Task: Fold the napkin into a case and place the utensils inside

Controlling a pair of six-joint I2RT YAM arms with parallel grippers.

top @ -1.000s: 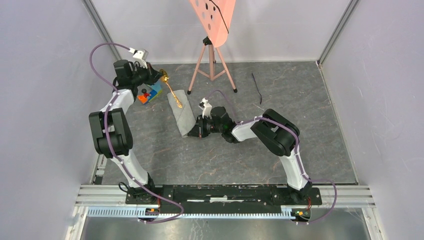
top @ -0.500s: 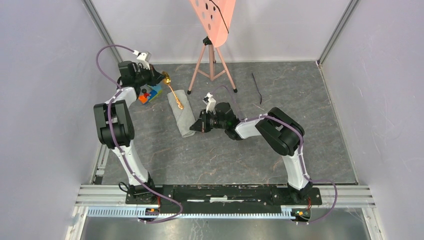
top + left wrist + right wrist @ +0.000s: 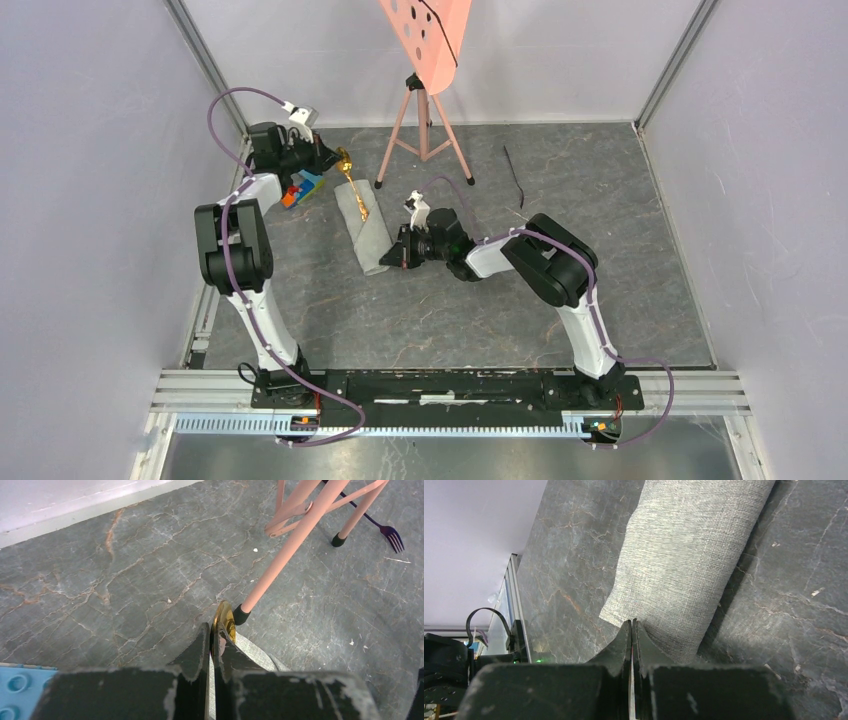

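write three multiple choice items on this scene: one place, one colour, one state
1. Where does the thin dark fork lie? A in a drawer B on the grey stone table, right of the pink tripod C in a cup
2. What colour is the perforated board atop the tripod? A green B blue C pink
3. The left gripper is: A shut on the shiny gold spoon B wide open C out of view
Key: B, it lies on bare table; C, plainly pink; A, jaws closed on the spoon.
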